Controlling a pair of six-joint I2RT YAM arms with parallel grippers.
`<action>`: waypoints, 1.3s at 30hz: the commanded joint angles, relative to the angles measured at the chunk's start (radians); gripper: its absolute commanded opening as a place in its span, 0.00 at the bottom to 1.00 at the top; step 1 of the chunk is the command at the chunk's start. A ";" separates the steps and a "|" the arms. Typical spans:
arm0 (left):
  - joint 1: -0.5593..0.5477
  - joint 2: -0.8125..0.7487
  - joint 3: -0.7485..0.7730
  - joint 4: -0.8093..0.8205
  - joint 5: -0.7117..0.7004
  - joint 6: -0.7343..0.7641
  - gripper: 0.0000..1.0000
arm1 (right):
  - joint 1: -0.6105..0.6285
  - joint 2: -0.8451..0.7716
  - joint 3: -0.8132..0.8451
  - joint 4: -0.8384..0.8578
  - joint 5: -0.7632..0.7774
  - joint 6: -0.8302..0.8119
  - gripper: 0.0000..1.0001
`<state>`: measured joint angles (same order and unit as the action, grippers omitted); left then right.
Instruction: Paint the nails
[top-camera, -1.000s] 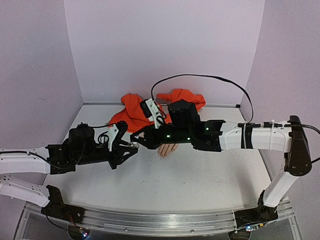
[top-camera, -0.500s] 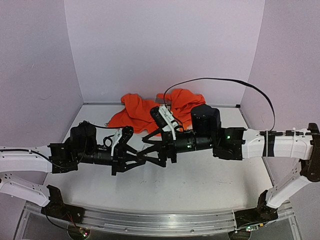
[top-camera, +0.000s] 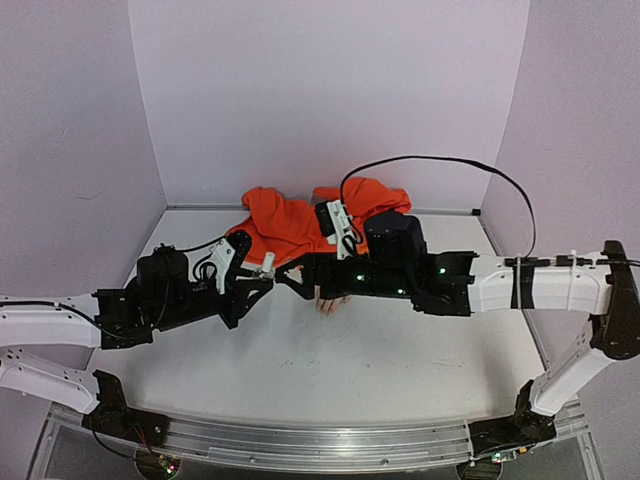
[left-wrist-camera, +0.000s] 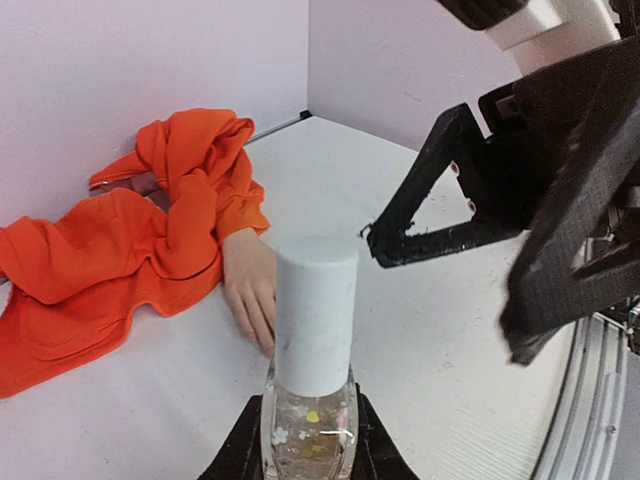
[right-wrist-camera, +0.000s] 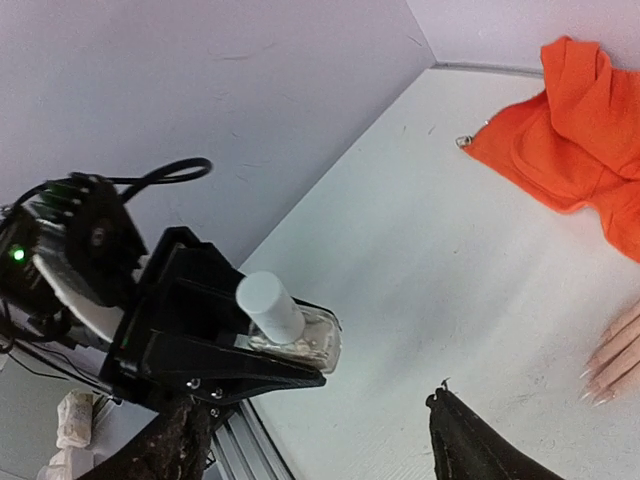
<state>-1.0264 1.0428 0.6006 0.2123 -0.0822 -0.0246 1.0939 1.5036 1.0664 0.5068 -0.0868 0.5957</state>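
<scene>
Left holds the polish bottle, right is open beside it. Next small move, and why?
Probably ease the right gripper onto the white cap and close. The left gripper grips the capped bottle, the right jaws stand open just short of it, and no brush is out for the nails.

Bright, even, diffuse light; faint shadows; wrist views wide-angle; left gripper (left-wrist-camera: 308, 445) possibly soft-focus.

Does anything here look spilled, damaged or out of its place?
Nothing is spilled or broken. Only the orange sleeve lies crumpled in a heap at the back of the table. The bottle in the left hand is capped.
</scene>
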 joint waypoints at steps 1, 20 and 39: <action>-0.023 -0.034 -0.011 0.053 -0.176 0.059 0.00 | 0.006 0.089 0.125 0.032 0.053 0.101 0.69; -0.038 -0.059 -0.061 0.086 -0.110 0.056 0.00 | 0.037 0.263 0.301 0.032 0.013 -0.004 0.00; -0.038 0.045 0.040 0.116 0.274 0.007 0.00 | -0.012 -0.103 -0.019 0.116 -0.375 -0.328 0.78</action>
<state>-1.0611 1.1183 0.6025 0.2409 0.4271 -0.0509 1.0389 1.5429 1.0451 0.5694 -0.7300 0.1822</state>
